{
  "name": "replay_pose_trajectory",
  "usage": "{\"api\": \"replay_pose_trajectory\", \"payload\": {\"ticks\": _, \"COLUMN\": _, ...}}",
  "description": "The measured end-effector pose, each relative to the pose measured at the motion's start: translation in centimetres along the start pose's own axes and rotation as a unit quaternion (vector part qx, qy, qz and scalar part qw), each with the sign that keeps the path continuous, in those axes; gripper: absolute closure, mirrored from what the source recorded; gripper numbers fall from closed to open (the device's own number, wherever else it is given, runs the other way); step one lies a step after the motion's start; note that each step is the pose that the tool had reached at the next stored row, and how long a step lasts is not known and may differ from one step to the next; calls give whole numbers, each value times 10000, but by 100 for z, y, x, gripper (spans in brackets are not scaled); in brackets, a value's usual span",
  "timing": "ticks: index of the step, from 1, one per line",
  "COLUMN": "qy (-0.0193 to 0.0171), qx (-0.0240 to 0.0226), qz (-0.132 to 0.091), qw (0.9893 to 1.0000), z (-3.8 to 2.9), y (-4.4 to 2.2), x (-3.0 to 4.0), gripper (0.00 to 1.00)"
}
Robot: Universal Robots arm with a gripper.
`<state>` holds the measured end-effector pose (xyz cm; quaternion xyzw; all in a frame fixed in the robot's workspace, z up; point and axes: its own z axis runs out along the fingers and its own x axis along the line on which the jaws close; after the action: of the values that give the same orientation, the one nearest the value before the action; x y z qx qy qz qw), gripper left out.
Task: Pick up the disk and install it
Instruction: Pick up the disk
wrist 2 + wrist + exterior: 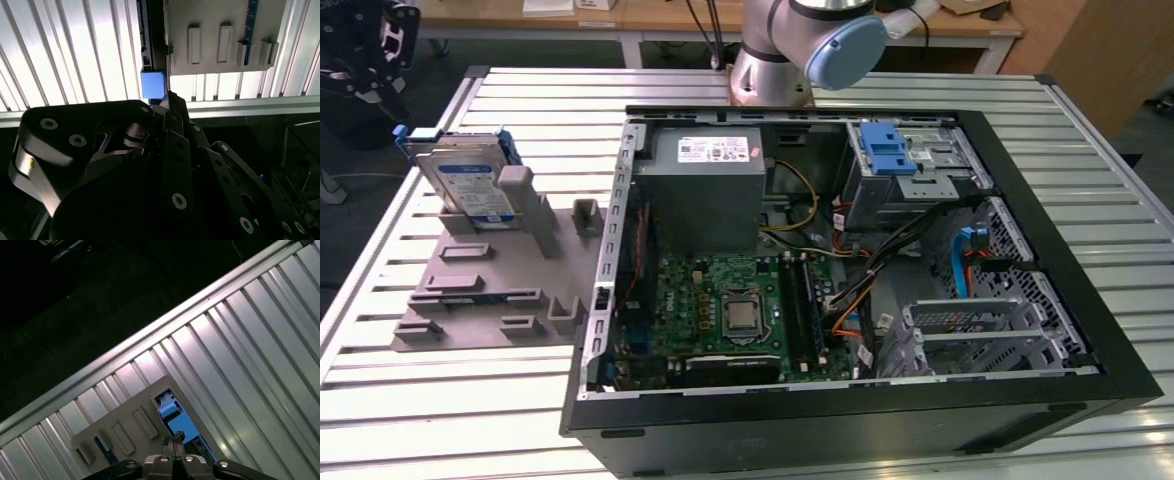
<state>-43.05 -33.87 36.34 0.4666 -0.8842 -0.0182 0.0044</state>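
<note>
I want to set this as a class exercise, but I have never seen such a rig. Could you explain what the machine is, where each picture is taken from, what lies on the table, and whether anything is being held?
The machine is a robot arm standing at the far edge of a slatted metal table. The exterior view comes from a camera off the arm that looks over the whole table. Both wrist views come from cameras riding near the arm's end, looking past its gripper. On the table lie an open computer case and, toward the exterior view's left, a grey holder. The disk stands upright in that holder. The gripper hangs over the disk's blue frame, shut and holding nothing.
</note>
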Motion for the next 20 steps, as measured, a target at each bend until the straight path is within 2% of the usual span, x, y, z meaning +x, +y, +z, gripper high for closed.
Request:
{"api": "replay_pose_trajectory", "payload": {"ticks": 10, "qy": 13, "qx": -3, "qz": -363, "qw": 9993, "z": 0, "y": 0, "x": 0, "gripper": 89}}
{"api": "replay_pose_trajectory", "payload": {"ticks": 20, "qy": 27, "qx": -7, "qz": -739, "qw": 9973, "z": 0, "y": 0, "x": 0, "gripper": 89}}
